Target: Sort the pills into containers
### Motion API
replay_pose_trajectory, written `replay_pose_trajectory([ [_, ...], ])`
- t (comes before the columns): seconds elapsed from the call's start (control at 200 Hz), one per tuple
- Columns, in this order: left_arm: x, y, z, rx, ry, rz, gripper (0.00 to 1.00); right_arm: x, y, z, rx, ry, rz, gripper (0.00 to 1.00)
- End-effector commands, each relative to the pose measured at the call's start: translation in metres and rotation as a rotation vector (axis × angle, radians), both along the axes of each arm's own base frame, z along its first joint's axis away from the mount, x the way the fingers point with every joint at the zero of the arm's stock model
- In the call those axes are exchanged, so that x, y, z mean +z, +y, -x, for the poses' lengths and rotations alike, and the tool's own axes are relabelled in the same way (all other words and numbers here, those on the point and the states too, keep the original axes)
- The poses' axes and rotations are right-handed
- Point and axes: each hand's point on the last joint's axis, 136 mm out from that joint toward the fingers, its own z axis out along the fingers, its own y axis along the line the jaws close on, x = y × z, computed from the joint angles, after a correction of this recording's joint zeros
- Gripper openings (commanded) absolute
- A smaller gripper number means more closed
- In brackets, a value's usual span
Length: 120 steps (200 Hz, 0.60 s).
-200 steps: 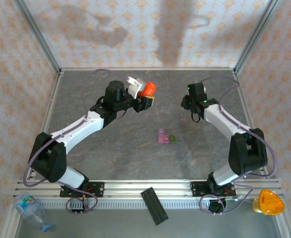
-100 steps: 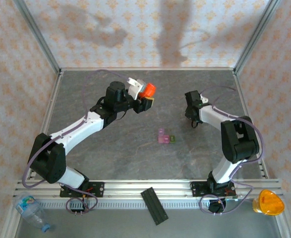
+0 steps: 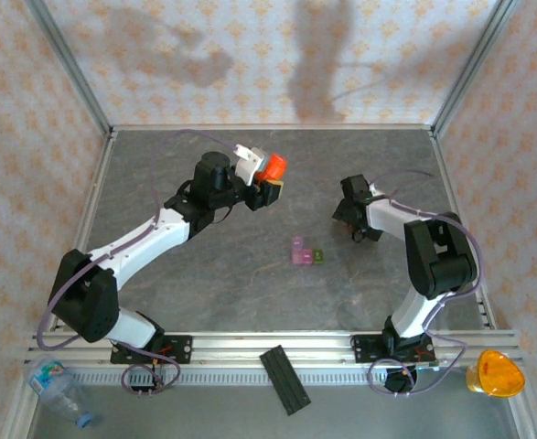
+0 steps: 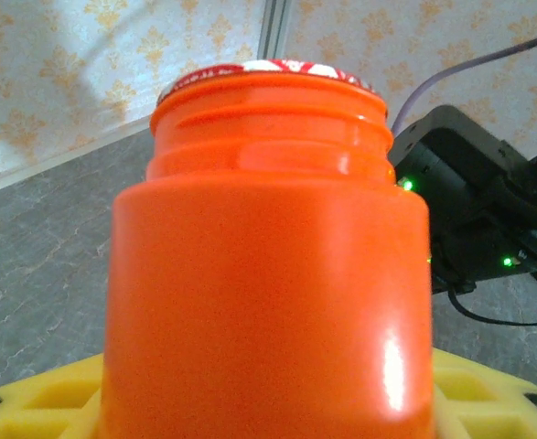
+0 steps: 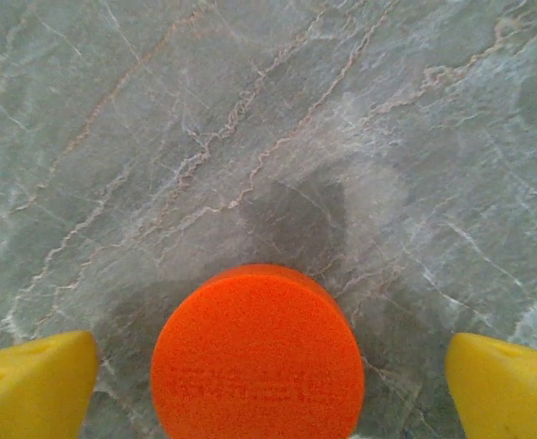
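left gripper (image 3: 269,179): jaws clenched on the orange bottle (image 4: 268,274), which is raised above the desk (image 3: 204,274) toward the far left of centre. in the left wrist view the bottle stands upright between the two yellow finger pads (image 4: 39,398). its threaded neck is bare of a cap, and a red-and-white surface shows at the mouth. whether that is a seal or the contents cannot be told.

right gripper (image 5: 268,380): jaws released and spread wide. the yellow fingertips (image 5: 35,380) sit at the two lower corners of the right wrist view. an orange cap (image 5: 257,352) lies flat on the desk between them, apart from both. in the top view this gripper is low over the desk, right of centre.

the containers (image 3: 306,254): resting on the desk near its middle, between the two arms and nearer the bases than either gripper. the pink-purple box (image 3: 299,252) is on the left, and the smaller green box (image 3: 317,257) is joined to its right side. both are apart from either gripper. their contents are too small to make out.

other items: a black flat piece (image 3: 284,379) lies across the near rail. a clear plastic bottle (image 3: 58,389) lies at the near left corner, and an orange-yellow object (image 3: 494,373) at the near right.
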Motion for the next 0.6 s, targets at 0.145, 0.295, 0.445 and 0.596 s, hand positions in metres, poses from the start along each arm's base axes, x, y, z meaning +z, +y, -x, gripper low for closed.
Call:
replay_pose_trajectory([
  [0.145, 0.011, 0.006, 0.009, 0.010, -0.040, -0.025, 0.00, 0.083, -0.013, 0.000, 0.009, -0.140, 0.049, 0.99],
  [0.295, 0.003, 0.003, 0.016, 0.004, -0.018, -0.054, 0.00, 0.119, -0.014, 0.002, 0.019, -0.236, 0.034, 1.00],
  [0.445, -0.014, -0.002, 0.027, -0.029, 0.052, -0.101, 0.00, 0.132, 0.008, 0.009, 0.120, -0.247, -0.066, 1.00],
  [0.596, -0.029, -0.005, 0.040, -0.053, 0.126, -0.119, 0.00, 0.130, 0.036, 0.024, 0.272, -0.242, -0.190, 1.00],
])
